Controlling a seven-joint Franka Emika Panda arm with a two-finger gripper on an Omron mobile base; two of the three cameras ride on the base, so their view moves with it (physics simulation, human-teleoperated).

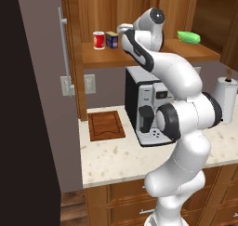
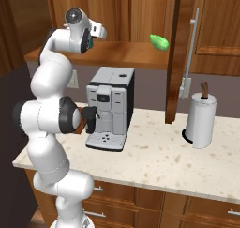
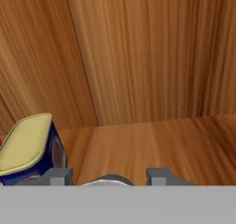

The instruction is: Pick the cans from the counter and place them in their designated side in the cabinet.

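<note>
Brown wood panelling lined the back of the open wall cabinet (image 1: 139, 11), and its wide wooden shelf board (image 1: 104, 57) ran across above the beige speckled stone counter (image 1: 116, 160).

In the left base view, a red can with a white rim (image 1: 98, 40) and a dark blue can with a yellow top (image 1: 111, 39) stood side by side at the left end of that shelf. The white arm's hand reached in just to their right. A green rounded object (image 1: 188, 36) lay well apart at the far end. Below, a small brown wooden cutting board (image 1: 106, 125) lay beside a black and silver coffee machine (image 1: 144, 104).

From the right base view the arm hid both of those cans and part of the board. A sliver of a teal can (image 2: 90, 42) with a grey lid showed under the hand instead. A white paper towel roll on its stand (image 2: 201, 119) stood clear on the counter.

Looking along the two-finger gripper (image 3: 108, 176), the hand view caught the grey lid low between the dark finger tips (image 3: 57, 177), which were clasped about the teal can. The blue can stood close on the left. Whether the teal can's base touched the shelf could not be told.
</note>
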